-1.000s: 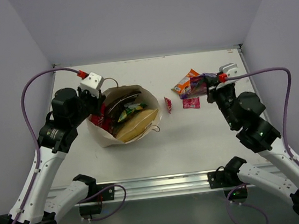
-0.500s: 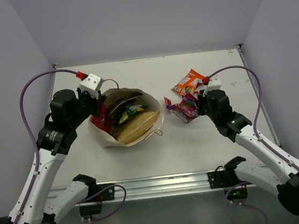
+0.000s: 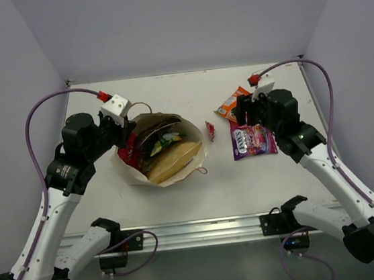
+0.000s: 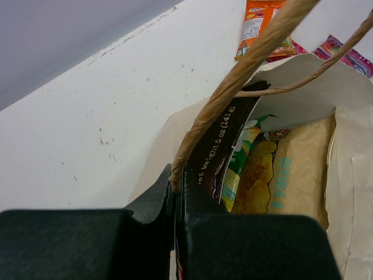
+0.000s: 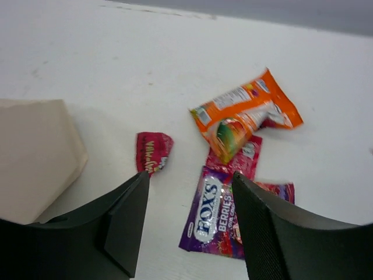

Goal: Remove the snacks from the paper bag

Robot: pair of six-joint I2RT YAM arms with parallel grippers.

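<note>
Count, top view:
- paper bag [image 3: 187, 125]: 1, centre-left.
- cord handles: 2, the upper handle [image 3: 140, 105] and the lower handle [image 3: 202, 170].
- snacks on the table, right of centre: 4, 1 each of orange packet [image 5: 245, 114], purple packet [image 5: 213, 219], magenta packet [image 5: 247, 156] and tiny red packet [image 5: 152, 151].
- snacks showing in the bag mouth: 3, 1 each of dark brown packet [image 4: 218, 146], green packet [image 4: 242, 151] and tan-yellow packet [image 4: 297, 175].
- 1 red item [image 3: 126, 153] at the bag's left rim, kind unclear.
- packets certain: 7.
- grippers: 2, the left gripper [image 4: 176, 186] and the right gripper [image 5: 189, 178].
</note>
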